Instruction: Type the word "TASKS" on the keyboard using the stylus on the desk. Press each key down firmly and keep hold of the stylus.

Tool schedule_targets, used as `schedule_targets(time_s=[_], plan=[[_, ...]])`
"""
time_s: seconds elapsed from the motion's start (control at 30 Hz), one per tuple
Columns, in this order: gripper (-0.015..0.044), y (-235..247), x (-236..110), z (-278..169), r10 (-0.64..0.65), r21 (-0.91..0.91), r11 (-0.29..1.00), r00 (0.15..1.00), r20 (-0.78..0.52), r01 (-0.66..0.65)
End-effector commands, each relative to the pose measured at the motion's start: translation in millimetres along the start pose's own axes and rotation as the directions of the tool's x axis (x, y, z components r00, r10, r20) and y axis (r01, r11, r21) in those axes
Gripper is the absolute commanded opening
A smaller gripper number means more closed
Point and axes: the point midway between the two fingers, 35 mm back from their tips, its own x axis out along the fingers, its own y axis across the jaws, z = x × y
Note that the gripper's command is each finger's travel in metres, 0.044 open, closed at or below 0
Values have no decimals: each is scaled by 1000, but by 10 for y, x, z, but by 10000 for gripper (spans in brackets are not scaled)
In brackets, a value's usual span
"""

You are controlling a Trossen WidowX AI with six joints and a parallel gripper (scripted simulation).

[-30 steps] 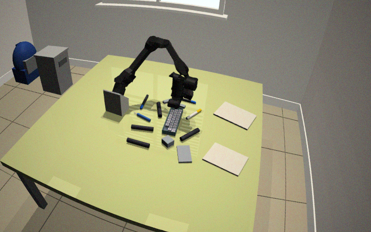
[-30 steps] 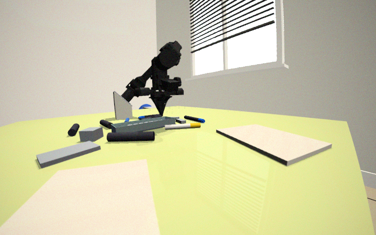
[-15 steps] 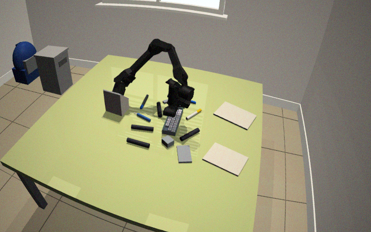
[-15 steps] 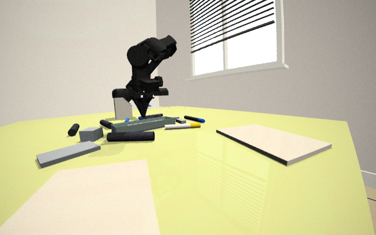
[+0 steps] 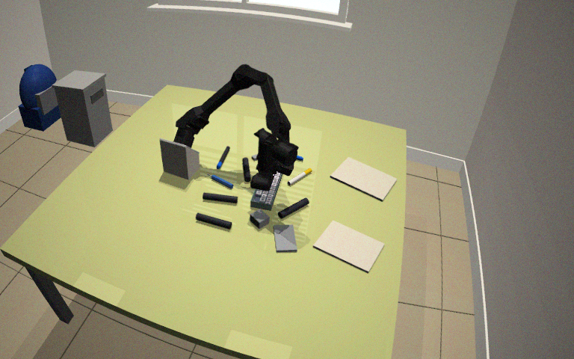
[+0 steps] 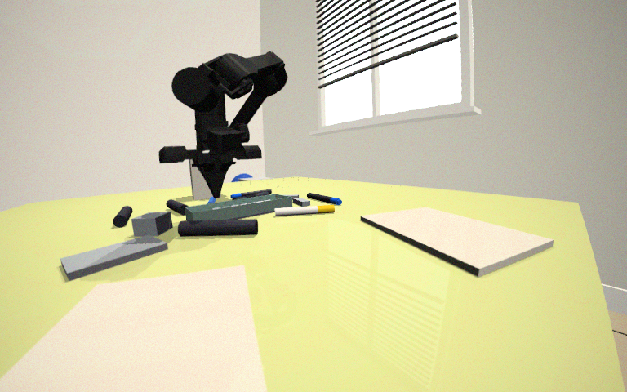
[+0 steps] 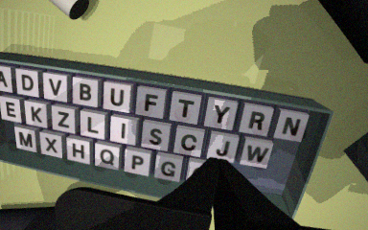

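Oddly, the jaws are pressed fully together with nothing between them, their tip hanging just above the near edge of the keyboard (image 7: 152, 112), beside the G key. Nothing is there to press keys with. The stylus is presumably one of the pens lying on the surface (image 5: 103, 231) around the keyboard, such as the blue-tipped pen (image 5: 221, 181) or the yellow-capped marker (image 5: 299, 176); which one I cannot tell. A grasp has to come first.

— What is hidden on the keyboard (image 7: 306, 158)?
— One bottom-row key is covered by the closed tool (image 7: 213, 165); its letter cannot be read.
— And from above?
— The far keys are masked.
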Motion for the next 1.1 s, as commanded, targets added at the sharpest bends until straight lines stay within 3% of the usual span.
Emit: schedule_targets(time_s=[0.0,0.3,0.5,0.9,1.07], plan=[[0,-181,9,-15,-2,2,1000,1000,-6,2],[0,-172,9,-25,-2,2,1000,1000,-6,2],[0,98,12,-336,-1,4,1000,1000,-7,1],[0,129,12,-345,-1,4,1000,1000,-7,1],[0,742,11,-323,-1,5,1000,1000,-7,1]])
